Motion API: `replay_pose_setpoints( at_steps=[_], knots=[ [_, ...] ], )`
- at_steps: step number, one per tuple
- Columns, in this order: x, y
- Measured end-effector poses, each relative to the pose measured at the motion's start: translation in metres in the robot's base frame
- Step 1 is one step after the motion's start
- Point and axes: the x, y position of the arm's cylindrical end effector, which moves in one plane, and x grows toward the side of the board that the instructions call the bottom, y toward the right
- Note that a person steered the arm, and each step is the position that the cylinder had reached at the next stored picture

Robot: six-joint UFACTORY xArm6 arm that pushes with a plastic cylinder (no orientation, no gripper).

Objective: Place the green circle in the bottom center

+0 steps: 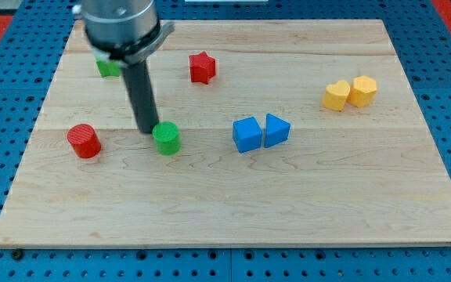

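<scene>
The green circle (166, 138) is a short green cylinder on the wooden board (233, 211), left of the board's middle. My tip (147, 130) rests on the board just at the circle's upper left, touching or nearly touching its edge. The dark rod rises from there to the arm's grey body at the view's top left.
A red cylinder (84, 141) lies left of the tip. A green block (106, 66) is partly hidden behind the arm at the top left. A red star (202, 67) lies at top centre. A blue cube (247, 134) and blue triangle (276, 130) touch at centre. Two yellow blocks (349, 93) sit at the upper right.
</scene>
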Motion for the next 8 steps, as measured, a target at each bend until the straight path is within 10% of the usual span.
replay_pose_setpoints(
  at_steps=[8],
  knots=[
    [0.121,0.203]
  ],
)
